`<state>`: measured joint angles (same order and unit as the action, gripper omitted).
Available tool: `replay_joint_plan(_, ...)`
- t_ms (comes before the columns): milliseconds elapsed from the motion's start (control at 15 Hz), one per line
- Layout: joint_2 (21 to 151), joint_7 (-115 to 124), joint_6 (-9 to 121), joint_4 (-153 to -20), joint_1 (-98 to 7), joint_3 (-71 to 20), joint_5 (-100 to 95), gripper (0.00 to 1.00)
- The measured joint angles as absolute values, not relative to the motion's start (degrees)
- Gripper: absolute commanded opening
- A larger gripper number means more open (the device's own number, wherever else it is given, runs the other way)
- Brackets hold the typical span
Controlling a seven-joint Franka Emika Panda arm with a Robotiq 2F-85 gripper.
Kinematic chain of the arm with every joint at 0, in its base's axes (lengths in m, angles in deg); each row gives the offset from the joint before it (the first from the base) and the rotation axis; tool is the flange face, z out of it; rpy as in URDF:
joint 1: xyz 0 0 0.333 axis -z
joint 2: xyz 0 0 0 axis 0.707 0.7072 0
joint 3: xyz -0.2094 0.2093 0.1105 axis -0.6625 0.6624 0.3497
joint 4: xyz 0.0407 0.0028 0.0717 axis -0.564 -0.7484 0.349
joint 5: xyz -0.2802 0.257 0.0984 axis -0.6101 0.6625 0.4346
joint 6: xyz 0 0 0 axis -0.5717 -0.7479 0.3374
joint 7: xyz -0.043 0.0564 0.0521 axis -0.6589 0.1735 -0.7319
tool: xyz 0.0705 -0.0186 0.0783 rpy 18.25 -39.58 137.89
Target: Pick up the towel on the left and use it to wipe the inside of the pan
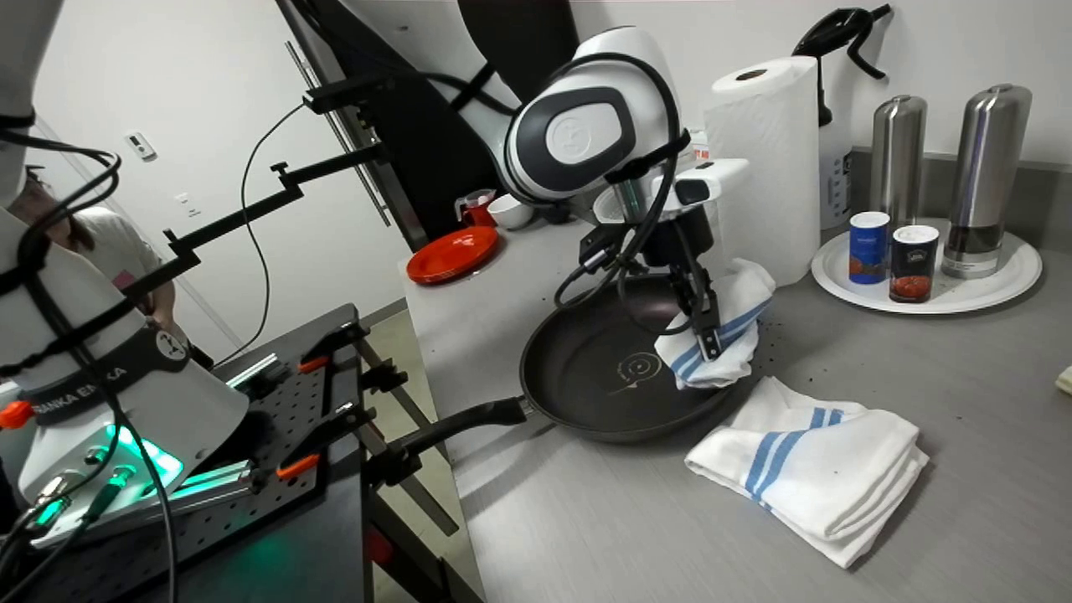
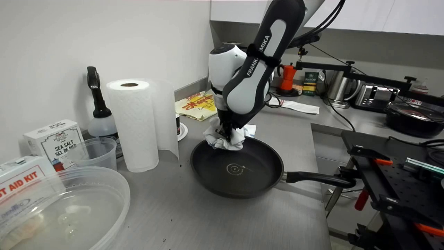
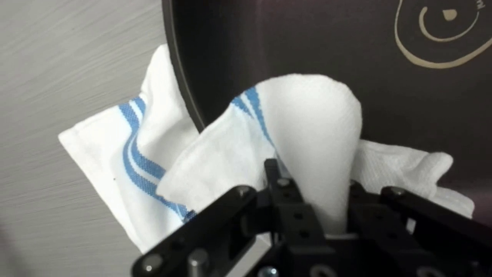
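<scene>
Pan (image 1: 578, 360): black, a pale ringed mark at its middle, flat on your counter (image 1: 586, 519), open side up.
Handle (image 1: 461, 421): black, reaching left in an exterior view.
Towel (image 1: 737, 331): white, blue-striped; you hold it bunched over the pan's right side in an exterior view; whether it touches inside, you can't tell.

We see open room over the pan (image 2: 256, 170) on its handle (image 2: 317, 177) side. Toward the wall (image 2: 138, 45) the upright paper roll (image 2: 133, 128) blocks us; the folded towel (image 1: 821, 469) lies low beside the pan.
</scene>
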<state>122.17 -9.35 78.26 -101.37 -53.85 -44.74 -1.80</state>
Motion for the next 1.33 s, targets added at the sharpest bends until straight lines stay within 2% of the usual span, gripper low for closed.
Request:
replay_joint_plan(333,113.18,-9.13,66.6,-106.43,-53.5,-41.95,-1.63,0.04)
replay_joint_plan(733,97.08,-9.0,48.92,-114.2,-51.52,-30.57,1.58,0.04)
replay_joint_plan(1067,89.2,-8.55,46.05,-118.93,-51.81,-21.41,7.17,0.04)
replay_joint_plan(1333,87.88,-5.14,46.69,-121.28,-52.98,-15.6,10.18,0.04)
